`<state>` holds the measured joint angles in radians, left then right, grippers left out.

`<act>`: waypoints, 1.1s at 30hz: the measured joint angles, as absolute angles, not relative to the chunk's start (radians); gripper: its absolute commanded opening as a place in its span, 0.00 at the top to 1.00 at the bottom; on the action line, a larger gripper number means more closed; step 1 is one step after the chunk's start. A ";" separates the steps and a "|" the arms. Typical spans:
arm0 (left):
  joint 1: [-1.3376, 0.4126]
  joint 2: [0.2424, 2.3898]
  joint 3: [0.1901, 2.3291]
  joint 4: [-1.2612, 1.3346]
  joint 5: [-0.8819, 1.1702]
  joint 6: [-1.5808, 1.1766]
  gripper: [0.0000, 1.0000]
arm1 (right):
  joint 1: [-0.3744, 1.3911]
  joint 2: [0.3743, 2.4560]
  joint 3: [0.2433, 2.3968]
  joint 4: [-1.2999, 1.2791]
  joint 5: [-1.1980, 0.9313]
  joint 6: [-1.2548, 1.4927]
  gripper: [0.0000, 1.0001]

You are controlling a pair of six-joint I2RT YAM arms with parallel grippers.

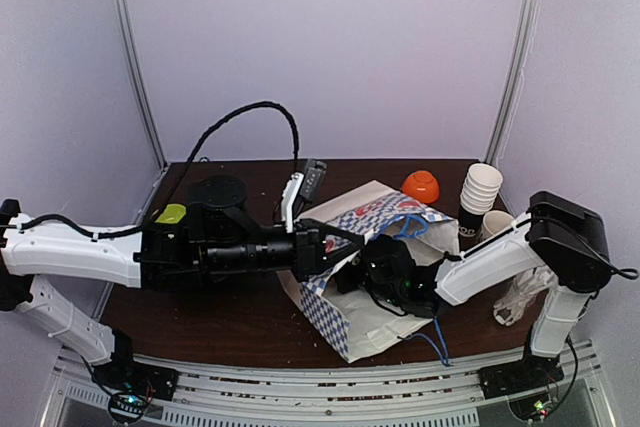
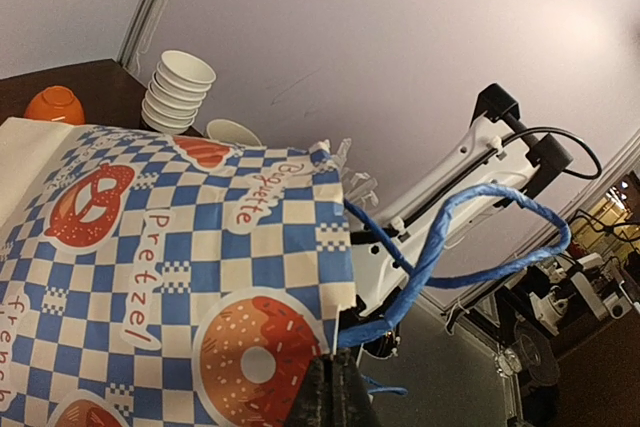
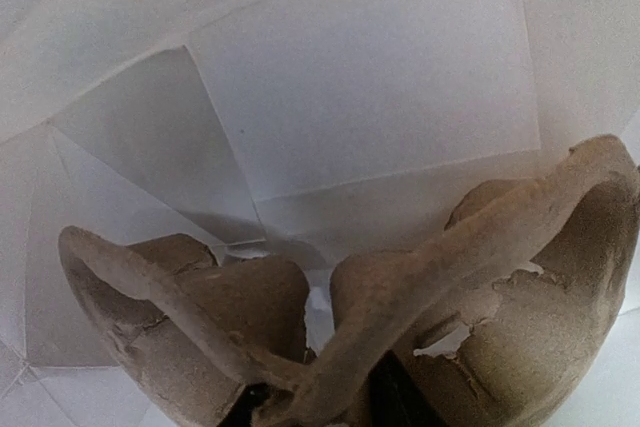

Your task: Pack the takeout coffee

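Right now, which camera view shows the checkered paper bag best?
Top external: it alone takes in nearly the whole checkered paper bag. Left wrist shows only its printed face and blue handle, close up; right wrist shows only its white inside, behind a pulp carrier.

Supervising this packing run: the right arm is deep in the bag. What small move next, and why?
Probably withdraw the right gripper, empty, from the paper bag: the pulp carrier looks seated inside, and the left gripper holds the rim.
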<state>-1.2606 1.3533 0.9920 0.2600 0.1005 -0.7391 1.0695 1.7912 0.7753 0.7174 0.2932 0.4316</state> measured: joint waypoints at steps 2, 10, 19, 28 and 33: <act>-1.261 1.353 0.990 0.266 0.101 -0.741 1.00 | 1.069 1.799 0.776 0.716 0.289 0.436 0.68; -1.261 1.350 0.970 0.287 0.093 -0.750 1.00 | 1.069 1.807 0.776 0.695 0.264 0.452 0.59; -1.261 1.307 0.919 0.339 0.038 -0.812 1.00 | 1.068 1.794 0.862 0.430 0.214 0.455 0.66; -1.261 1.227 0.832 0.423 -0.051 -0.901 1.00 | 1.061 1.751 0.979 0.111 0.075 0.450 0.45; -1.260 1.160 0.791 0.430 -0.136 -0.935 1.00 | 1.060 1.708 1.032 -0.034 -0.022 0.434 0.23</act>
<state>-1.2602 1.1599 0.7910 0.4305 -0.1360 -0.9352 1.0599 1.7081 1.0321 -0.0338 -0.0216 0.4343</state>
